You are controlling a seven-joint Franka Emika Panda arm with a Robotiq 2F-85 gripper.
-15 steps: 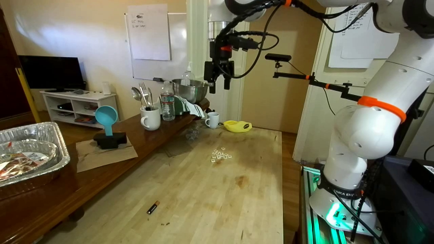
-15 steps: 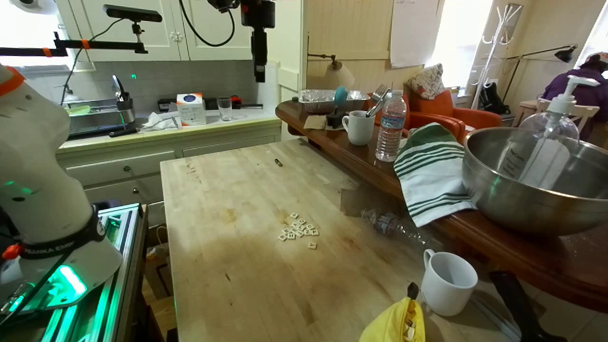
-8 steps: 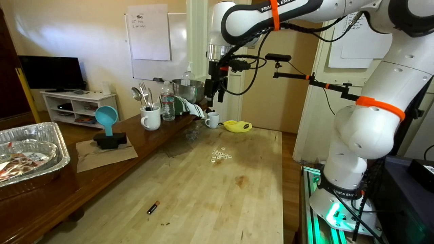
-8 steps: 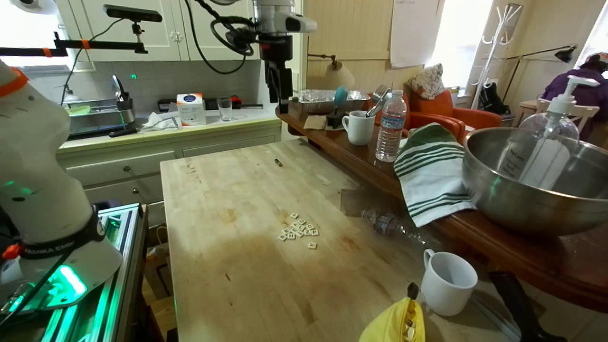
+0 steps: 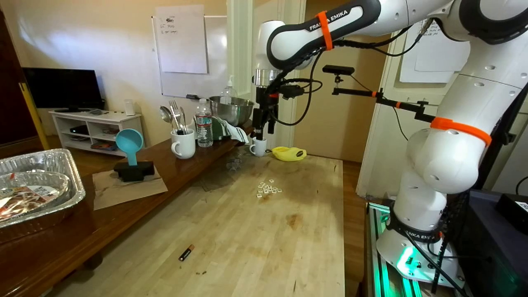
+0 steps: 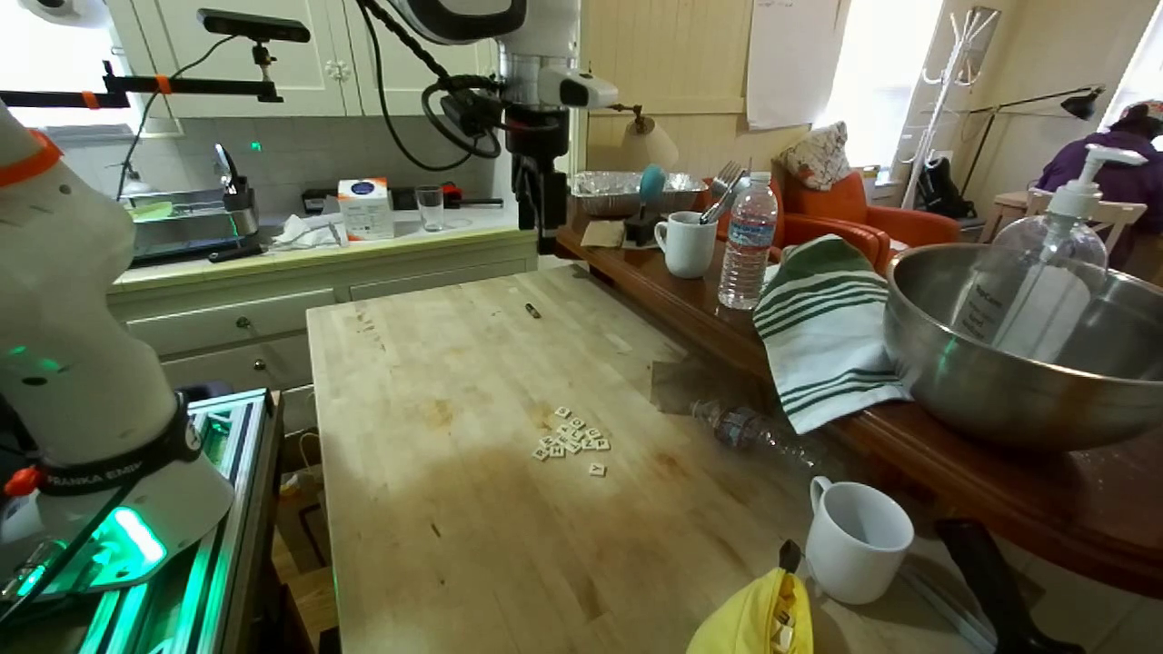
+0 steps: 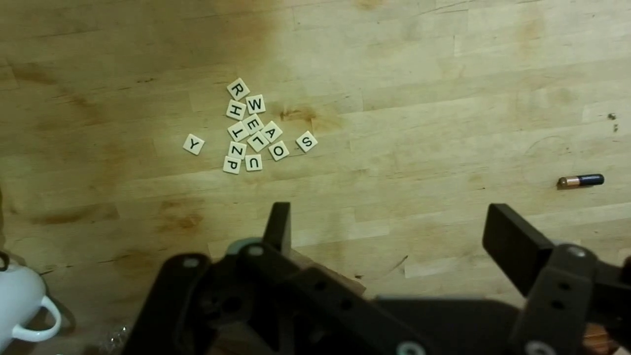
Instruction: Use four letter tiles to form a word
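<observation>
Exterior view: butcher-block table (image 5: pixel 247 247), TV (image 5: pixel 64 88) on white stand (image 5: pixel 117 117) across the rm. In an exterior view: kitchen counter (image 6: pixel 472 229) + cabinets (image 6: pixel 304 68) past the table. Wrist view: gripper (image 7: pixel 392 224) spread wide, table showing btwn its fingers (image 7: pixel 280 228). Letter tiles (image 7: pixel 253 125) lie flat on the table, chars turned diff ways; bunch's long axis approx top-to-bottom, Y tile (image 7: pixel 193 144) off left, S tile (image 7: pixel 306 141) off right.

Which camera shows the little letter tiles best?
The wrist view. It looks down on the letter tiles with nothing covering them, and most letters are easy to read. Both exterior views show them too, but as tiny pale squares, their letters mostly too small to read.
</observation>
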